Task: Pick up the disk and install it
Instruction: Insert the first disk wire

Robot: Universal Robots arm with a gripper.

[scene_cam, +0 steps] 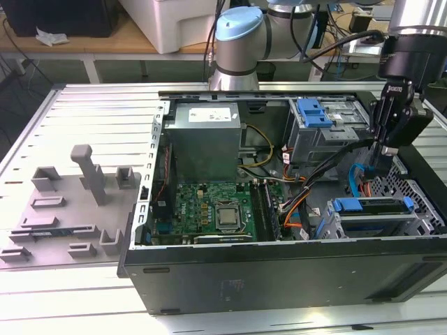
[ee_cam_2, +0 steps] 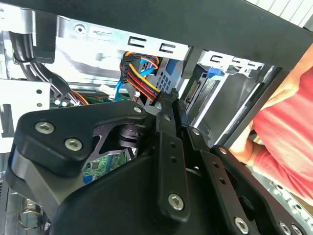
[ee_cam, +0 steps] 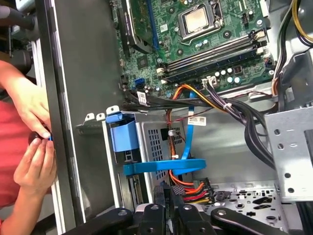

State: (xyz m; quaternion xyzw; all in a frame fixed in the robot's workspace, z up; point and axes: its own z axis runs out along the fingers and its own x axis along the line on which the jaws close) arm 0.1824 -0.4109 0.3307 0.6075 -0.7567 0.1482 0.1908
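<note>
Well, I had the gripper (scene_cam: 377, 164) hanging just above the disk (scene_cam: 370, 208) — already seated in its cage (scene_cam: 349, 227) at the exterior view's right, blue bracket uppermost. Jaws were pinched together on a cable.

end effector (ee_cam: 171, 193) cropped by frame edge in first wrist view; in second wrist view its black body blocks most of the case (ee_cam_2: 146, 19) interior; person's hand (ee_cam: 36, 164): arm cut off at picture edge
</note>
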